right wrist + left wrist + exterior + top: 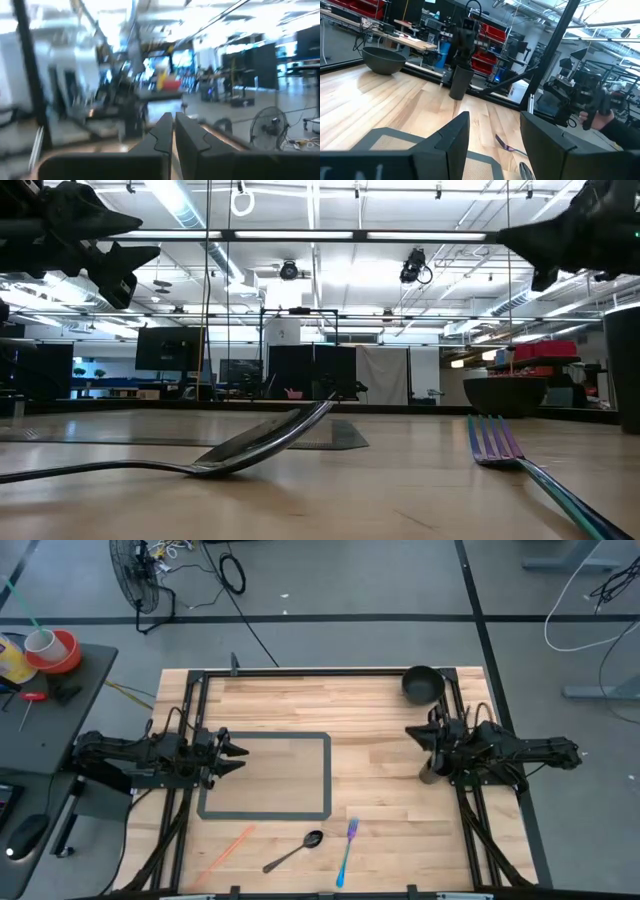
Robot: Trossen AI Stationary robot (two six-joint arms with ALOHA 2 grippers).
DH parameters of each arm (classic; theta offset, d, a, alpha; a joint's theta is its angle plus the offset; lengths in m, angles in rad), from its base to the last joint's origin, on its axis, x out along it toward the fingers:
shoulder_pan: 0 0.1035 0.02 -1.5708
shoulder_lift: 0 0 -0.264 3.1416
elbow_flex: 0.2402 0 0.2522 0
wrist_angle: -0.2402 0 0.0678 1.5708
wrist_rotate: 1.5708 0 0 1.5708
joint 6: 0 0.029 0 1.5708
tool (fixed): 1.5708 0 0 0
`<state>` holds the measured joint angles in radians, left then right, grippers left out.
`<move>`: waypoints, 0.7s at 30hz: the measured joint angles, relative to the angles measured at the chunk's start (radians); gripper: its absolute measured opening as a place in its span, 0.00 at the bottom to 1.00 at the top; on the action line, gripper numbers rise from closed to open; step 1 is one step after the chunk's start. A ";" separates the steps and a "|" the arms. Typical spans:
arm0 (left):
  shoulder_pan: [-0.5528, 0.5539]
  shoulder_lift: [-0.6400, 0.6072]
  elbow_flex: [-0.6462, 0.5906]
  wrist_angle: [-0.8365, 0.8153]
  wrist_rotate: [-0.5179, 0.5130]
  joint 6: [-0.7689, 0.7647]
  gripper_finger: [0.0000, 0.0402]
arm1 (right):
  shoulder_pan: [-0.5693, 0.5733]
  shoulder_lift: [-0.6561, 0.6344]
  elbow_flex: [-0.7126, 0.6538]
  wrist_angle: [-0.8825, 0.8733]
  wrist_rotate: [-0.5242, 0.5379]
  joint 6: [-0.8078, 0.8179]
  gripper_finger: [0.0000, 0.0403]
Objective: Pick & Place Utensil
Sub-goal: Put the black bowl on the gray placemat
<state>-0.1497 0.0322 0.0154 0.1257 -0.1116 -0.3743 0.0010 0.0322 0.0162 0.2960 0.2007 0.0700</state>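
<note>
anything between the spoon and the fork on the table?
Nothing: bare wood separates the dark metal spoon from the iridescent blue-purple fork, clearest in the high view.

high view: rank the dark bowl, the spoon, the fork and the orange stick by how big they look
1. Orange stick: the longest, but thin and faint.
2. Spoon and fork: shorter, too alike to separate.
3. Dark bowl: shortest across, though the widest shape.

All four lie at table height, so nearness barely skews this.
</note>
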 joint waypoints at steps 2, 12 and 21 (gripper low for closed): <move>0.000 0.000 0.000 0.000 0.000 0.000 0.45 | 0.000 0.000 0.000 0.065 0.053 0.012 0.06; 0.000 0.000 0.000 0.000 0.000 0.000 0.45 | -0.001 0.000 0.000 0.366 0.297 -0.029 0.06; 0.000 0.000 0.000 0.000 0.000 0.001 0.45 | -0.001 0.000 0.019 0.571 0.374 -0.090 0.06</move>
<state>-0.1497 0.0322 0.0154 0.1257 -0.1116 -0.3737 0.0002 0.0326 0.0350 0.8672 0.5744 -0.0196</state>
